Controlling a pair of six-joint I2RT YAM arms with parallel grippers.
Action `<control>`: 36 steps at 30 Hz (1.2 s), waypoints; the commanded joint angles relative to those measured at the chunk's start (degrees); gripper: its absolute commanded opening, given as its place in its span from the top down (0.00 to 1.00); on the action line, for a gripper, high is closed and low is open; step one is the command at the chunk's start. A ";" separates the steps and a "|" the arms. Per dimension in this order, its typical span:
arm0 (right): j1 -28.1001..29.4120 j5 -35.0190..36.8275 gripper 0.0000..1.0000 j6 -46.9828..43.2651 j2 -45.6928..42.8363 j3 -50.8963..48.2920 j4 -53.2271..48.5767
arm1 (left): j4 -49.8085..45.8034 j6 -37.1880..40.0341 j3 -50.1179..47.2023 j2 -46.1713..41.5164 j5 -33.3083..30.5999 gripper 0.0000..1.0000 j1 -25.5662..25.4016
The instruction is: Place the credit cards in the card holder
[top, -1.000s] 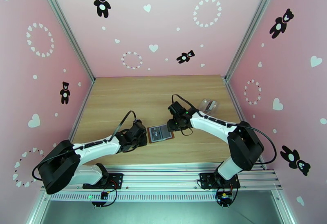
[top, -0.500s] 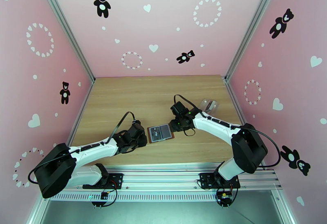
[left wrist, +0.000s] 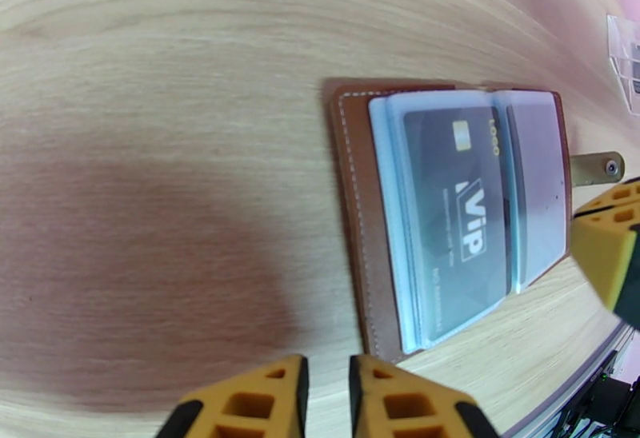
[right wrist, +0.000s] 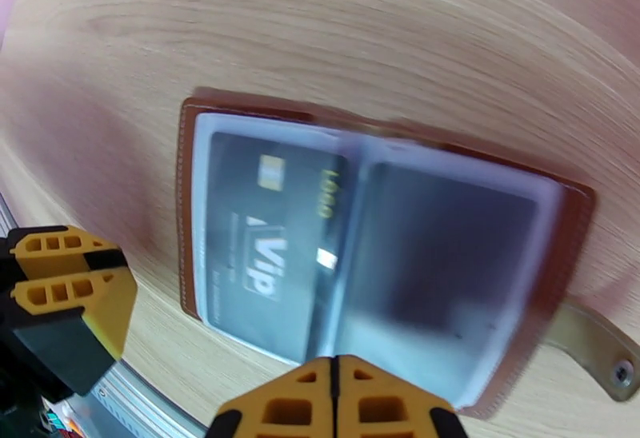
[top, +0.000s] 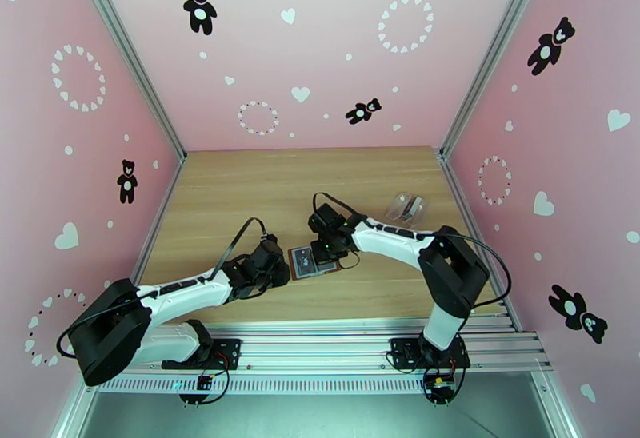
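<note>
Brown stitched card holder open, dark credit card in clear sleeve; right gripper closed; left gripper barely ajar.

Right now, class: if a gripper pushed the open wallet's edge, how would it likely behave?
The wallet lies flat and open, so it would probably slide, not tip. Its clear sleeves look thin, likely floppy. The card inside may stiffen that half.

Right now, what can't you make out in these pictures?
Right wrist view: card holder right pocket is motion-blurred; any card inside unclear.
Left wrist view: clear plastic case cut off by the frame edge.
Top view: right gripper covers part of the holder; VIP credit card print too small.
</note>
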 commanded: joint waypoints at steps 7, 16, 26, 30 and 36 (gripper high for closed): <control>0.72 -1.23 0.99 0.84 5.82 4.51 -0.09 | 0.24 -0.41 -0.23 0.45 0.70 0.78 0.54; 0.98 1.28 1.00 0.39 6.90 4.82 -1.70 | 0.22 -0.35 -0.23 0.26 0.88 0.78 0.61; 1.16 3.13 1.00 0.39 8.29 4.64 -2.21 | -0.97 -0.22 0.72 -2.00 0.41 0.78 0.54; 1.25 2.82 1.00 0.42 9.17 4.67 -1.80 | -1.10 0.08 1.73 -2.73 0.38 0.77 0.54; 1.37 2.54 1.00 0.40 9.99 4.67 -1.36 | 1.43 0.56 3.68 -0.63 1.72 0.71 0.63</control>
